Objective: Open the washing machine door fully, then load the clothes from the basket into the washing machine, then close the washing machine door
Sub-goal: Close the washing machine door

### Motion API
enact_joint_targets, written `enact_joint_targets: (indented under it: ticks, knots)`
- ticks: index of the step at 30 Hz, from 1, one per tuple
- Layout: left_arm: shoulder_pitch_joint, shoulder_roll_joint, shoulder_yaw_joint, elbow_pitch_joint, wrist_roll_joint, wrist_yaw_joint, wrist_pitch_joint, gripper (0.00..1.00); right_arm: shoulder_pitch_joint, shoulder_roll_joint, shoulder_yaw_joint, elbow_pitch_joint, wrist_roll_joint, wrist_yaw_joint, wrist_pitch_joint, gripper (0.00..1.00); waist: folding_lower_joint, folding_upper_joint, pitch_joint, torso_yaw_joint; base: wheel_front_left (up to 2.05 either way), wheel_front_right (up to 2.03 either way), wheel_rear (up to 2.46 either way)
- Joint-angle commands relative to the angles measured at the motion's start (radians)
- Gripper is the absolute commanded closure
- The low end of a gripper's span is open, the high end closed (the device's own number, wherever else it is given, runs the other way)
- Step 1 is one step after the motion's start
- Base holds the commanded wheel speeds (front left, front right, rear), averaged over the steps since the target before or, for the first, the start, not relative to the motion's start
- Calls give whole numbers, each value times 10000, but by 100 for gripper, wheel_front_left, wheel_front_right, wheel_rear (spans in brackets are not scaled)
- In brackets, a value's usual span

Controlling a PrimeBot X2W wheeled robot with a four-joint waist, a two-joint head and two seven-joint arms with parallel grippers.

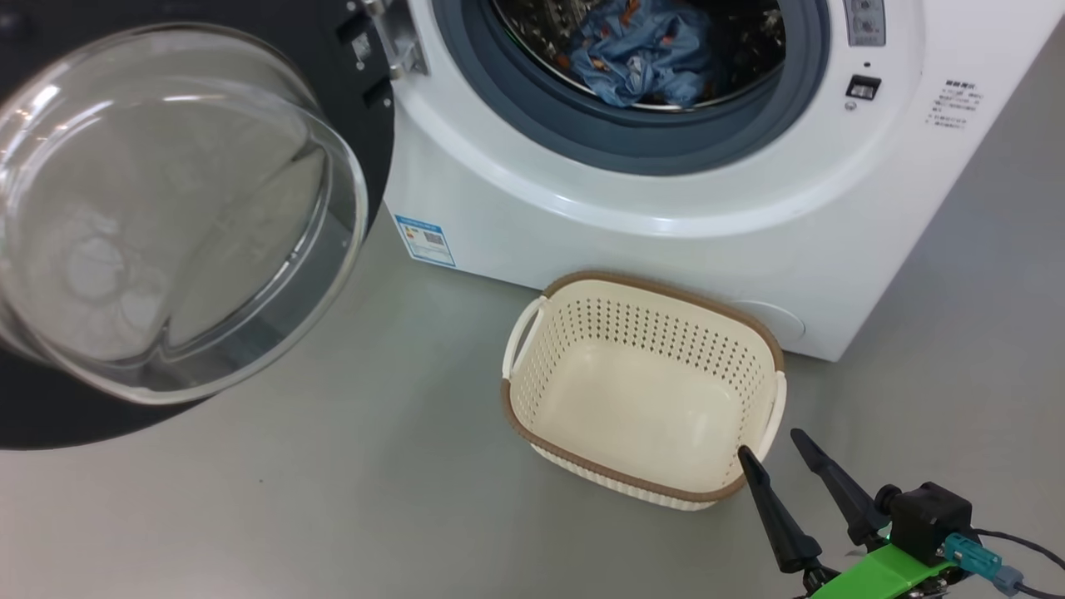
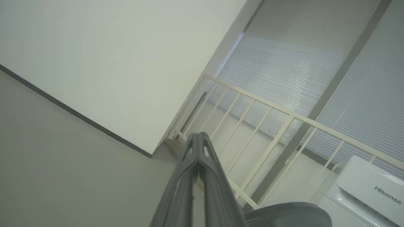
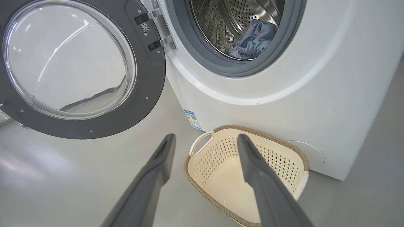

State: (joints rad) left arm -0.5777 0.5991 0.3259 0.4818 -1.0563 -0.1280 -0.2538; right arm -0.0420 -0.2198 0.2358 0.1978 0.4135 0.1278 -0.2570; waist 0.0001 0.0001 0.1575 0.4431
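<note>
Ahead of me on the grey floor, the washing machine (image 1: 666, 241) stands with its mouth uncovered and the washing machine door (image 1: 175, 208) hangs swung wide to my left. By my reckoning only the closing is left, and that is where I expect trouble. A push on the glossy black rim or the bulging glass could skid off, since both are smooth and curved, and a weak or off-centre shove may leave the door resting on the gasket without latching. The basket (image 1: 641, 283) sits empty on the floor just in front of the machine, below the opening. I judge it low enough to miss the door's swing, but an arm crossing over could clip its rim and send it sliding. The clothes (image 1: 641, 54) lie bunched in the drum, fairly near the front lip, and a fold trailing over the grey gasket would get pinched as the door comes home. My right hand (image 1: 770, 443) hovers just beside the basket's near right corner with its fingers spread wide, holding and touching nothing. My left hand (image 2: 199, 135) has its fingers pressed together tip to tip on nothing, pointing at a wall corner and a pale railing, away from the door.
</note>
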Motion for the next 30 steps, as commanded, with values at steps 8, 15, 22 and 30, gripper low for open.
enact_joint_targets:
  ticks: [8, 15, 22, 30]
  knots:
    - [-1826, 1818, -538, 2922, -2933, -26, 3227, 100, -349, -132, 108, -314, -236, 29, -48, 0, -1, -1, 478, -263, 0, 0, 0]
    - [-2431, 1904, -1051, 4059, -3788, -26, 5619, 100, -268, -196, 102, -302, -286, 29, -48, 0, -1, -1, 575, -194, 0, 0, 0]
    - [-2616, 1891, -1309, 4375, -3962, -26, 6255, 100, -386, -355, 272, -363, -319, 29, -48, 0, -1, -1, 788, -209, 0, 0, 0]
    - [-2567, 1797, -1374, 4382, -4094, -27, 6332, 100, -494, -490, 320, -409, -336, 29, -48, 0, -1, -1, 981, -315, 0, 0, 0]
